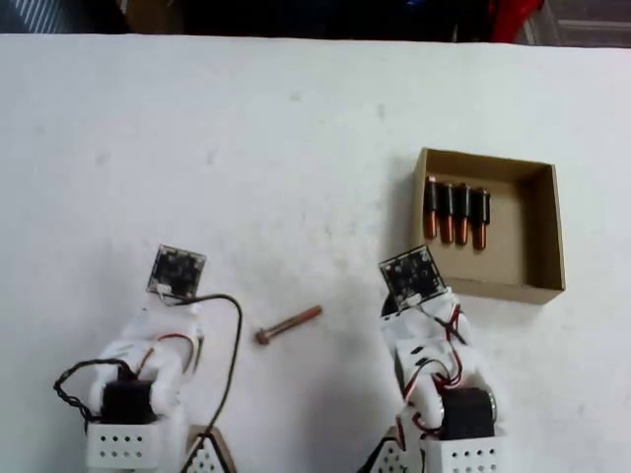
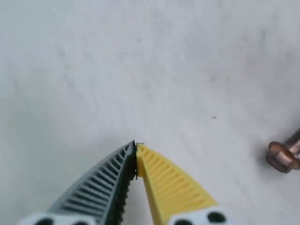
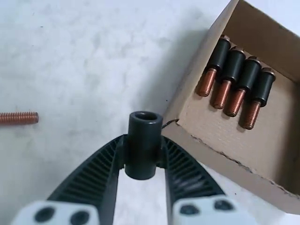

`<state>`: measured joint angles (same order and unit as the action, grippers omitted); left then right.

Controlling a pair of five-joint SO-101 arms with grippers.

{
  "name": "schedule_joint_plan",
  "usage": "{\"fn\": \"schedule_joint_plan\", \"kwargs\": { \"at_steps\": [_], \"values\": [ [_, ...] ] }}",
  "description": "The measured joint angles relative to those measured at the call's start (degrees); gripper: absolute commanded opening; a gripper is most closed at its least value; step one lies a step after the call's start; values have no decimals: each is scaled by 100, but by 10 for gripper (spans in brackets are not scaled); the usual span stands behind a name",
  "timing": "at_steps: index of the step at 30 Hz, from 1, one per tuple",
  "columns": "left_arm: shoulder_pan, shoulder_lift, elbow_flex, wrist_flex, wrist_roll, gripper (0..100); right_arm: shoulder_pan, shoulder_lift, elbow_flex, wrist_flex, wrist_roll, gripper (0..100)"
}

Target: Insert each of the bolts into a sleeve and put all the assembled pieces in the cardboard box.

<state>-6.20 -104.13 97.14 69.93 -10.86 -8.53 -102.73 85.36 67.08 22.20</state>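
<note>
A: Clamping is seen at the right gripper [image 3: 142,142]: a black sleeve [image 3: 141,157] is held between its two dark fingers, which are closed on both sides of it. The open end is turned away from the wrist.
B: And the left gripper [image 2: 136,146]?
A: Its fingers are pressed tip to tip, w/ nothing held, over the white table [image 1: 296,128].
B: Where is the loose bolt [image 1: 289,324] found?
A: It is laid flat and slanted btw. the two arms, head end toward the left arm, near the left gripper but apart.
B: The cardboard box [image 1: 540,227]?
A: It is placed just beside the right arm. Four assembled pieces [image 1: 456,212] are laid inside in one row, side by side. The held sleeve is seen just outside a box corner.
</note>
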Motion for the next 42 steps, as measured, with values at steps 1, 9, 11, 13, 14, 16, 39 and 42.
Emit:
{"fn": "schedule_joint_plan", "kwargs": {
  "at_steps": [1, 9, 11, 13, 14, 16, 39, 42],
  "values": [
    [0, 0, 0, -79, -70, 21, 0, 0, 0, 0, 0, 16],
    [0, 0, -79, -229, -870, 20, 237, 0, 105, 0, 0, 16],
    [0, 0, -229, -229, -870, 20, 475, 0, 105, 0, 0, 16],
    [0, 0, -440, -220, -888, 20, 598, 0, 105, 0, 0, 16],
    [0, 0, -554, -220, -888, 20, 615, 0, 105, 0, 0, 16],
    [0, -9, -800, -123, -888, 20, 615, 0, 105, 0, 0, 16],
    [0, -53, -1530, 580, -1231, 20, 527, 0, 211, 0, -431, 16],
    [0, -53, -1679, 589, -1231, 20, 536, 0, 211, 0, -510, 16]
  ]
}}
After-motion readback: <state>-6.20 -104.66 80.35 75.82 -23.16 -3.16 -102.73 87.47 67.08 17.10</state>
